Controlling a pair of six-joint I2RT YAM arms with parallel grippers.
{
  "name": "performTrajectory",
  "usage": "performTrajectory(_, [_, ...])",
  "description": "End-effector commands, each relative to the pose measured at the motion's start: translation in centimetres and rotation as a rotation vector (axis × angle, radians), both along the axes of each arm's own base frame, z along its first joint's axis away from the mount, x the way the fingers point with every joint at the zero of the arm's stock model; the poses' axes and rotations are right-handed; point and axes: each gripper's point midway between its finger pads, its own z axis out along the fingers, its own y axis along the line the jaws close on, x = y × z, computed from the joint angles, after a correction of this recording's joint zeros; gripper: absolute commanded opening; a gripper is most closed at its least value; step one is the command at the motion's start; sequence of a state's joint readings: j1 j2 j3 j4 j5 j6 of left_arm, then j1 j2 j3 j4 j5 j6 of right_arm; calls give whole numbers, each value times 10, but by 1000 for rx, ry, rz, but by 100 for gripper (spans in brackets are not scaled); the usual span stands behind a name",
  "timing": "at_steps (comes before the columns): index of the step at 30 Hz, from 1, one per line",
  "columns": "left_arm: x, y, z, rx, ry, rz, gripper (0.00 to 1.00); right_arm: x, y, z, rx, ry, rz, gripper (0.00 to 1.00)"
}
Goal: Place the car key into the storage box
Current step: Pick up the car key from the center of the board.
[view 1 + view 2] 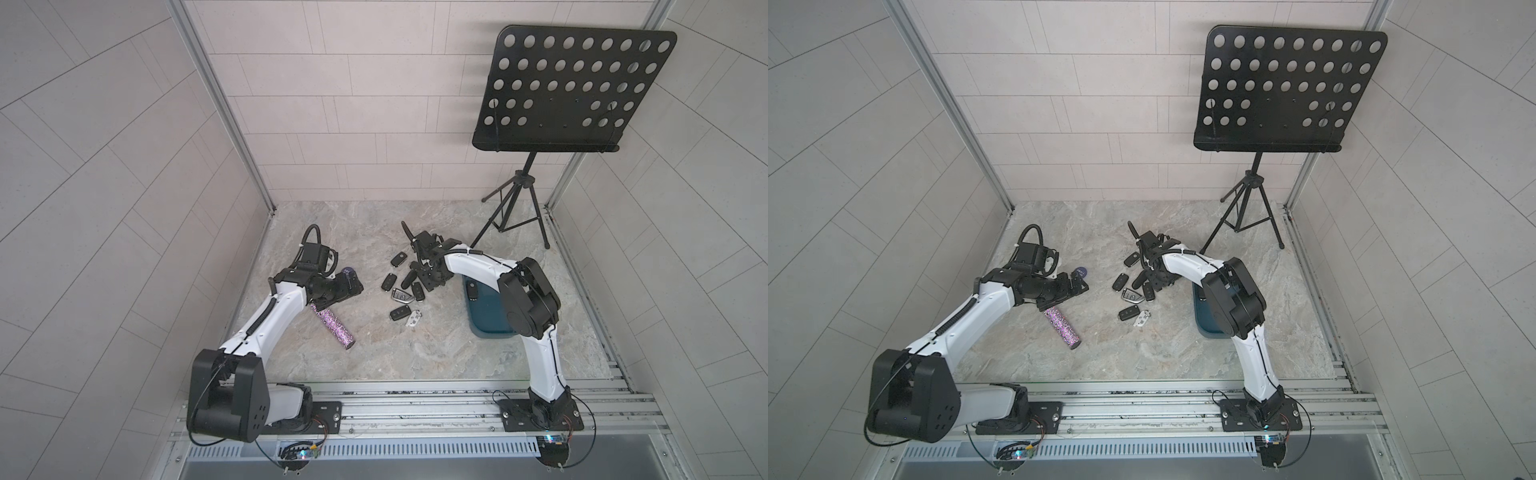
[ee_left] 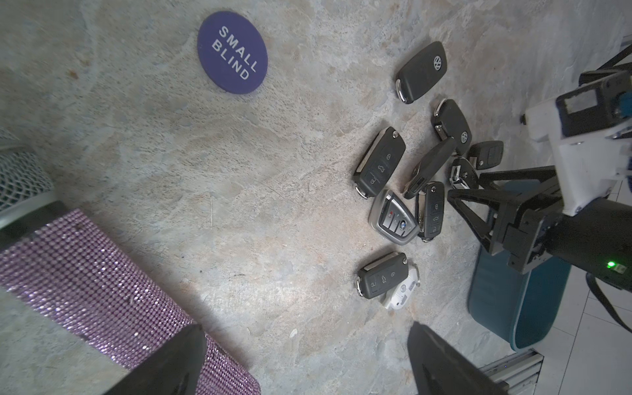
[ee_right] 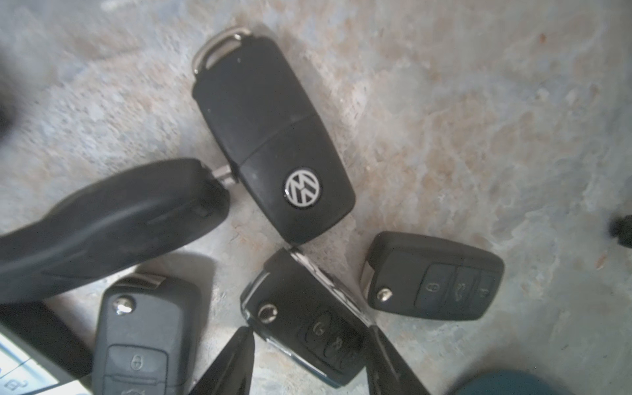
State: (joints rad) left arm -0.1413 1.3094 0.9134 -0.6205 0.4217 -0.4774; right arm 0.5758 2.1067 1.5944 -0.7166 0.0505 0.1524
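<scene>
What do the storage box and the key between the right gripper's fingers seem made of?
The storage box: likely plastic, dark teal, smooth, with a faint sheen. The key at the right gripper: probably matte black plastic, with bright chrome-like trim.

End effector (image 3: 310, 330) gripping car key (image 3: 294, 307), fobs (image 3: 273, 136) nearby

- Key fobs (image 1: 405, 291) are crowding the middle of the bench (image 1: 415, 357), several touching or overlapping, leaving only narrow gaps.
- The right arm (image 1: 528, 299) is hanging over the storage box (image 1: 486, 320), covering much of it.
- A glittery tube (image 1: 334, 328) is lying just beside the left arm (image 1: 274, 307).
- Bare bench is stretching wide nearer the arm bases.
</scene>
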Motion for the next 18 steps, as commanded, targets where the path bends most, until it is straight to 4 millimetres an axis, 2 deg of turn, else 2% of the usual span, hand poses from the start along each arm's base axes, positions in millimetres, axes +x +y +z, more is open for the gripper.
performTrajectory(1, [-5,4,-1,8,9,3,100,-21,2,9,50,59,-20,55])
performTrajectory(5, [-3,2,-3,1,17,1,100,-25,3,15,78,56,-40,55])
performTrajectory(11, [-1,1,-4,-3,24,1,100,-20,-4,24,48,16,-38,55])
performTrajectory(18, [-2,3,-3,6,24,1,100,-11,-6,15,43,26,-39,55])
